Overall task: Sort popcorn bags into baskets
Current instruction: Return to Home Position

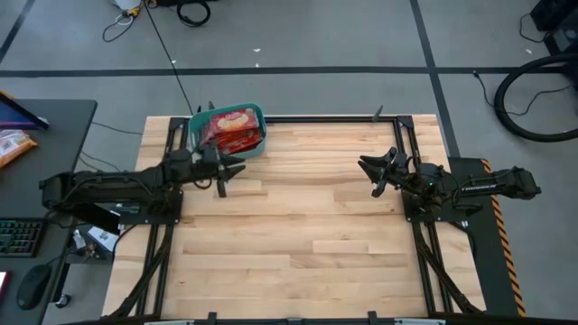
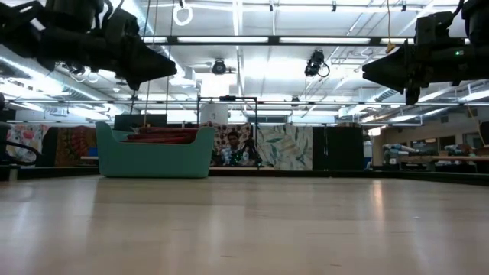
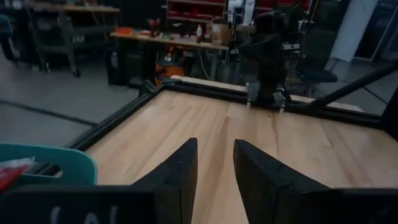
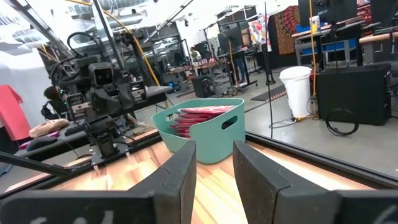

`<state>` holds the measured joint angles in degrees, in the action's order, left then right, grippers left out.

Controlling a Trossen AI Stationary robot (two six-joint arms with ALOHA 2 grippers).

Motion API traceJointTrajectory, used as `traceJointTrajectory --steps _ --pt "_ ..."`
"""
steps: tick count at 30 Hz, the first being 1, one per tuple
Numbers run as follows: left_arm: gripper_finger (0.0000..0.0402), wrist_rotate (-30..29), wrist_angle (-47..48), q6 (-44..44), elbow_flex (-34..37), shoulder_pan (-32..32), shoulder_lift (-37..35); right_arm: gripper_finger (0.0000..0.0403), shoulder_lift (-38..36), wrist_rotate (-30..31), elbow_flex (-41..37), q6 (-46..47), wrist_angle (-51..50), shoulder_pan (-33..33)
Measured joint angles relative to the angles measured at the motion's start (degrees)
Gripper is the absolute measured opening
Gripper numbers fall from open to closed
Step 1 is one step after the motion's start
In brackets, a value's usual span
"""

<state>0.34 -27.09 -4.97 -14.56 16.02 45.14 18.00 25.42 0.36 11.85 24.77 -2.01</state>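
The teal basket stands at the table's far left and holds a stack of red popcorn bags; it also shows in the low view and the right wrist view, bags inside. My left gripper hovers just near of the basket, open and empty, above the table. My right gripper hovers at the right side, open and empty, pointing toward the left arm. In each wrist view the two fingers stand apart, left and right.
Black frame rails run along the table's far edge and sides. A desk with a keyboard and an orange packet stands left of the table. The wooden tabletop lies bare between and near of the arms.
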Motion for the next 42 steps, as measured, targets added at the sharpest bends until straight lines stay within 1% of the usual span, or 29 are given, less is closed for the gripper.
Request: traceJointTrajectory --steps 3,9,14,19,26,33,38,42 --pt "0.0109 -0.08 -3.14 2.49 1.88 -0.63 0.01 0.011 0.0 -0.01 0.02 -0.01 0.0 0.01" --pt "0.0109 -0.12 -2.74 10.6 1.91 -2.08 -0.08 0.011 0.0 0.01 0.02 0.0 -0.02 -0.01" --pt "0.0105 -0.11 -2.58 13.11 1.91 -3.93 -3.31 0.011 0.0 0.01 0.01 -0.01 0.0 0.0" --pt "0.0079 -0.04 -1.47 12.92 1.91 -5.37 -9.07 0.011 0.0 0.01 0.01 -0.01 -0.02 -0.01" --pt "0.0047 -0.08 7.17 13.15 1.91 -8.64 -15.36 0.011 0.0 0.01 0.02 -0.01 -0.01 -0.01" --pt "0.0029 -0.02 7.79 11.62 1.91 -12.8 -22.33 0.011 0.0 0.01 0.02 -0.01 -0.02 -0.01" --pt "0.0016 0.0 8.21 7.26 1.91 -13.58 -27.15 0.011 0.0 0.0 0.02 -0.01 0.0 0.0" --pt "0.001 0.0 10.59 7.1 1.91 -14.04 -32.51 0.011 0.0 0.01 0.02 -0.01 0.0 -0.01"
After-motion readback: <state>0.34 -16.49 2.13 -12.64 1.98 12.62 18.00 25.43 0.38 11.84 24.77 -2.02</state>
